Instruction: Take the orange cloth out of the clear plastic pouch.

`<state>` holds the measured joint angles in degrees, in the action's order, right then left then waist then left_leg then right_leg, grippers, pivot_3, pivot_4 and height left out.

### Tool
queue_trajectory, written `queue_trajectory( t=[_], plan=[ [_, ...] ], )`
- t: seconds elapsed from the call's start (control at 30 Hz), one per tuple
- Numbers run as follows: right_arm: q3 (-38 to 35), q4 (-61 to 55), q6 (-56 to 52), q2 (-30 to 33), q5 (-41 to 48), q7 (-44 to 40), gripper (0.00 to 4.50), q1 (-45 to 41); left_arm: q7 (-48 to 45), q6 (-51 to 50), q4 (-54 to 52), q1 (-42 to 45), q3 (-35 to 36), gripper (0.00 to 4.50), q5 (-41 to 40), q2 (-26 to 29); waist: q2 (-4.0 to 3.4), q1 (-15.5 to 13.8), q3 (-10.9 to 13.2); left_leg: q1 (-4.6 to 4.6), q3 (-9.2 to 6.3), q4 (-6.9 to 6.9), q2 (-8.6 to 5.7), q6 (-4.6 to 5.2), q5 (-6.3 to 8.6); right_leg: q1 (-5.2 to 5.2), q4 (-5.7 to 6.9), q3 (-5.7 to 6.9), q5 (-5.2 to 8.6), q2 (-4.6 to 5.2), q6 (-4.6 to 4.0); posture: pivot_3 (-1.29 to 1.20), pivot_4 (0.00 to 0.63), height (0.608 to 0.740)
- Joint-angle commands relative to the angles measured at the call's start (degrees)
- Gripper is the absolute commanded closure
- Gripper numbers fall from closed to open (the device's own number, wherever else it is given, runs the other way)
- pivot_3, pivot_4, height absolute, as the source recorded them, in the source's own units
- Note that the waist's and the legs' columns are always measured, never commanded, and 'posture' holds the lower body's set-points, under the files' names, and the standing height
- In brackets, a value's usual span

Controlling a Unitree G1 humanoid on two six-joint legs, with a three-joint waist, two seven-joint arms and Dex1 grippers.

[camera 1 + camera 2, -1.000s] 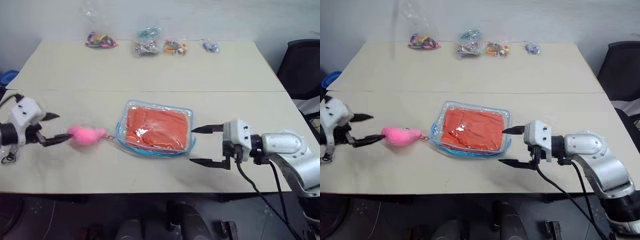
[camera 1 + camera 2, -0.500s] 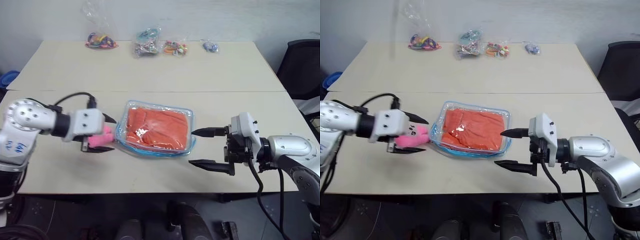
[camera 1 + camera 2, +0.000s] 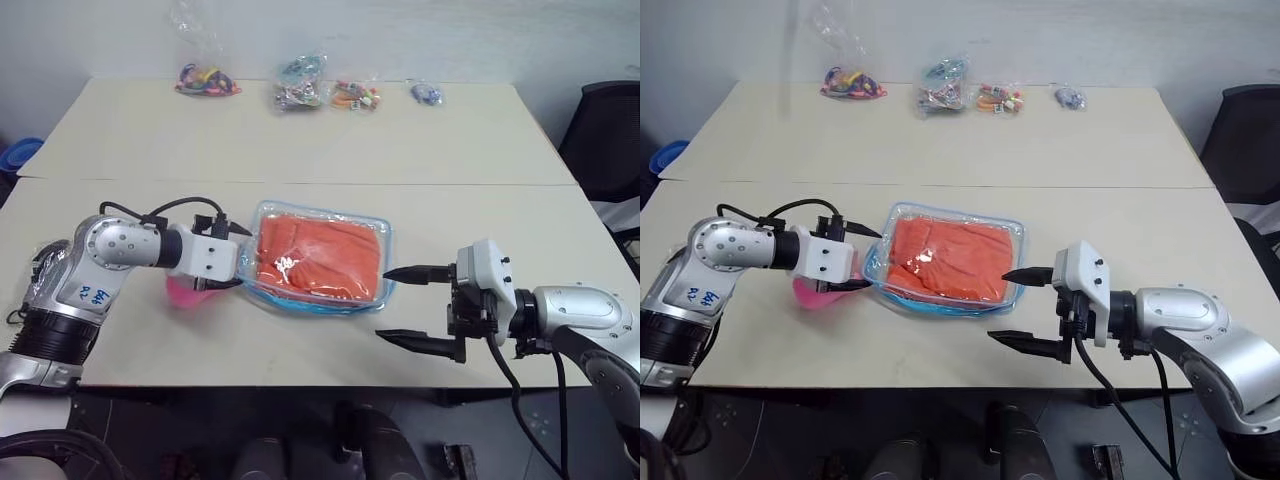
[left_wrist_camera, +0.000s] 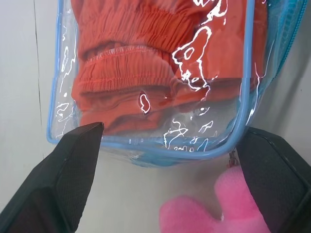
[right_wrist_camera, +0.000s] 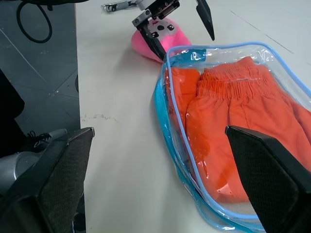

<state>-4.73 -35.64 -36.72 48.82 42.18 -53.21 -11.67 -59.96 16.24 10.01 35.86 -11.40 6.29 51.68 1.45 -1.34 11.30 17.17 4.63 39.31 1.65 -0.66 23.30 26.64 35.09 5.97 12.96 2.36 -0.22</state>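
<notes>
Pink plush charm point(image 3: 185, 292) lies under the left gripper point(image 3: 238, 258), whose jaws stand apart at the clear pouch's point(image 3: 322, 298) left edge. Mid-table point(image 3: 300, 140), the orange cloth point(image 3: 320, 258) sits fully inside the pouch. Right gripper point(image 3: 405, 307) waits just beside it, jaws wide. Judged step: approach; next, pin one end and find the zipper.

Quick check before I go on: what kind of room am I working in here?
Probably an office or lab: two plain beige tables pushed together, a black office chair at the right, and small bags of trinkets lined up near a bare wall.
</notes>
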Motion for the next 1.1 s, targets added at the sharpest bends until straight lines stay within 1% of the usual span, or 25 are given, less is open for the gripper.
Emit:
queue_trajectory(
  t=[0.03,0.27,0.33,0.4,0.47,0.5,0.6,0.67,0.7,0.87,1.0,1.1],
  plan=[
    [-0.07,-1.16,1.34,-0.33,-0.63,0.23,0.00,0.18,-1.50,-1.28,-0.80,0.94,2.44,1.15,-3.89,-0.55,0.00,-0.03,0.00,0.00,0.00,0.00,0.00,0.00,0.00,0.00,0.01,0.00,0.00,0.00,0.00,0.00,0.150,0.740],
    [0.13,-1.14,1.66,-0.24,-1.50,0.36,0.00,0.58,-4.57,-9.57,-5.78,-0.64,3.82,3.39,-9.61,-1.56,0.00,0.00,0.00,0.01,0.02,0.00,-0.01,0.00,-0.01,-0.02,0.02,-0.01,0.00,0.00,0.00,0.00,0.150,0.740],
    [0.35,-1.11,1.77,-0.26,-2.03,0.42,0.00,0.52,-4.76,-14.77,-7.39,-0.88,4.08,3.97,-11.55,-2.24,0.00,-0.01,0.00,0.00,0.02,0.01,-0.02,0.00,-0.02,-0.02,0.03,-0.02,0.00,0.00,0.00,0.00,0.150,0.740],
    [1.22,-1.15,2.43,-0.27,-3.55,0.57,0.00,0.37,-4.59,-26.94,-11.38,-1.77,4.66,4.49,-16.91,-3.78,0.00,0.01,0.00,0.00,0.02,0.03,-0.03,0.00,-0.02,-0.04,0.03,-0.03,0.00,0.00,0.00,0.00,0.150,0.740],
    [2.18,-1.38,3.54,-0.28,-5.48,0.64,0.00,0.72,-1.38,-39.67,-15.28,-2.59,5.94,4.49,-21.90,-6.64,0.00,0.02,0.00,-0.01,0.02,0.03,-0.03,0.00,-0.02,-0.06,0.05,-0.05,0.00,-0.01,0.01,0.00,0.150,0.740],
    [2.58,-1.55,4.33,-0.27,-6.49,0.63,0.00,1.17,0.50,-44.28,-17.05,-3.21,6.36,4.49,-23.19,-8.07,0.00,0.02,0.00,0.00,0.01,0.03,-0.02,0.00,-0.02,-0.06,0.07,-0.05,0.00,-0.01,0.01,0.00,0.150,0.740],
    [3.23,-2.22,4.73,-0.91,-7.20,1.18,0.00,2.17,4.30,-51.17,-21.97,-5.44,6.58,4.49,-24.29,-10.53,0.01,0.02,-0.01,0.01,0.00,0.06,-0.03,-0.02,-0.03,-0.06,0.28,-0.07,0.00,-0.02,0.02,0.00,0.150,0.740],
    [4.34,-2.19,5.28,-1.97,-8.73,2.48,0.38,2.47,7.24,-55.04,-24.81,-6.24,7.25,4.50,-25.61,-12.64,0.02,0.11,-0.01,0.00,-0.01,0.06,-0.02,-0.06,-0.05,-0.06,0.28,-0.08,0.00,-0.02,0.01,0.00,0.150,0.740],
    [5.70,-1.56,6.05,-2.82,-10.85,3.78,0.57,2.25,8.30,-55.77,-26.24,-6.79,7.21,4.50,-25.80,-13.44,0.02,0.14,-0.01,-0.01,-0.01,0.06,-0.02,-0.07,-0.05,-0.06,0.27,-0.09,0.00,-0.02,0.01,0.00,0.150,0.740],
    [13.03,6.38,14.01,-5.80,-27.16,10.51,2.23,-1.49,10.36,-55.83,-29.46,-8.71,5.86,4.50,-24.51,-14.22,0.02,0.33,-0.01,-0.10,0.00,0.09,-0.07,-0.20,-0.12,-0.07,0.23,-0.19,0.01,-0.02,0.00,0.00,0.150,0.740],
    [15.75,12.38,19.07,-8.54,-34.28,13.43,2.23,-4.45,10.61,-55.82,-29.82,-8.65,5.49,4.50,-24.62,-14.22,0.01,0.25,-0.01,-0.08,0.00,0.09,-0.08,-0.24,-0.14,-0.04,0.26,-0.18,0.03,-0.02,-0.05,0.00,0.150,0.740],
    [17.45,15.60,23.29,-8.11,-39.06,13.00,2.23,-5.31,10.71,-55.67,-29.93,-8.61,5.54,4.50,-24.65,-14.07,0.01,0.23,-0.01,-0.06,0.00,0.10,-0.06,-0.25,-0.15,-0.02,0.28,-0.16,0.05,-0.01,-0.08,0.00,0.150,0.740]
  ],
)
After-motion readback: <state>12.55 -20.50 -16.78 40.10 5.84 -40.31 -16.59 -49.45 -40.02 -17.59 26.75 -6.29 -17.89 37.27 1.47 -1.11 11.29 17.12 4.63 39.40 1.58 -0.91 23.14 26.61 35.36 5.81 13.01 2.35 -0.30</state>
